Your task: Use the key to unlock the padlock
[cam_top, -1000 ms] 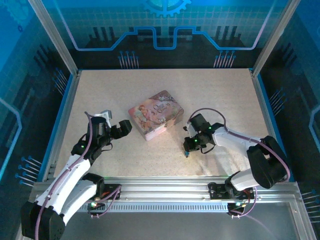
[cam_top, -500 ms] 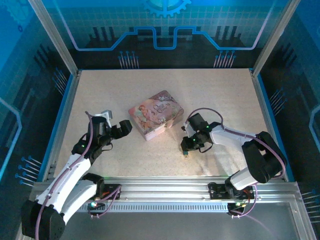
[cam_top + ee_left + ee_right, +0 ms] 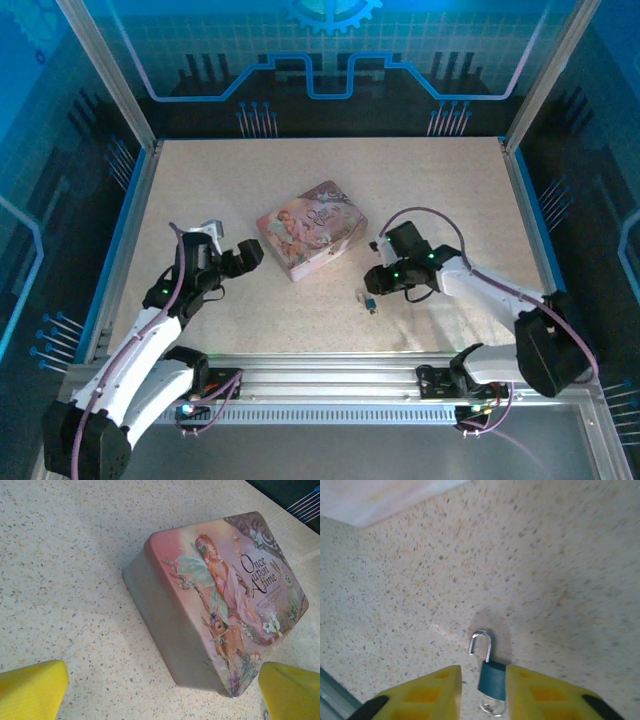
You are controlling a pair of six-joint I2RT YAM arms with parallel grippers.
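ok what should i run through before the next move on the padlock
1. Padlock placed for a grasp: lies on the table below the right hand's fingers. Ok.
2. Shackle released: one leg looks free of the body. Ok, apparently open.
3. Key in the lock: a small ring shows at the padlock's base, but the key itself is not distinguishable. Cannot tell.
4. Right hand ready: only partly open, still opening, raised clear of the padlock. Not yet.
5. Left hand out of the way: open, facing the pink tin, away from the padlock. Ok.
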